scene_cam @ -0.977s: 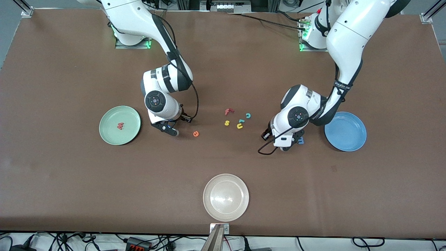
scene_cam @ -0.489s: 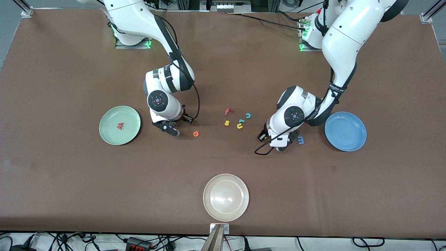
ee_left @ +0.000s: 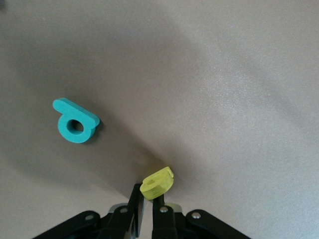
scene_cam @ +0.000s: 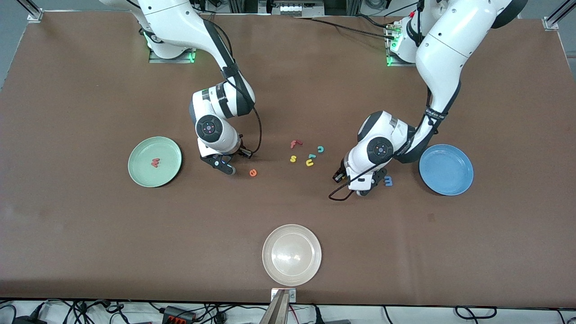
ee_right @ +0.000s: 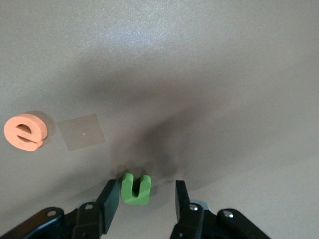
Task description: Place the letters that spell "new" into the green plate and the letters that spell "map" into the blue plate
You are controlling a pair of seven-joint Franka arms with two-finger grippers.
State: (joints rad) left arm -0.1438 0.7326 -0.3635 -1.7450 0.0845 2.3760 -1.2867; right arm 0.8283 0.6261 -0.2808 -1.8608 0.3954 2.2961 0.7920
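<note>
The right wrist view has a green "n" [ee_right: 135, 189] lying on the table between the fingers of my right gripper [ee_right: 146, 191], which is open, with one finger against the letter. An orange "e" [ee_right: 25, 131] lies close by, also in the front view [scene_cam: 253, 172]. My left gripper [ee_left: 149, 191] is shut on a yellow "a" [ee_left: 157, 182], pinched tilted at the fingertips, with a teal "p" [ee_left: 75, 127] flat on the table nearby. The salmon "w" [scene_cam: 155, 162] lies in the green plate [scene_cam: 135, 153]. A blue "m" [scene_cam: 388, 181] rests between the left gripper [scene_cam: 365, 189] and the blue plate [scene_cam: 446, 169].
A red "f" [scene_cam: 294, 144], yellow "s" [scene_cam: 293, 158], teal "c" [scene_cam: 320, 149] and yellow "u" [scene_cam: 309, 163] lie in a cluster mid-table between the arms. A white plate [scene_cam: 291, 254] stands near the table's front edge.
The left gripper closed on the yellow "a". The right gripper shifted a little toward the orange "e" and its fingers narrowed around the "n".
</note>
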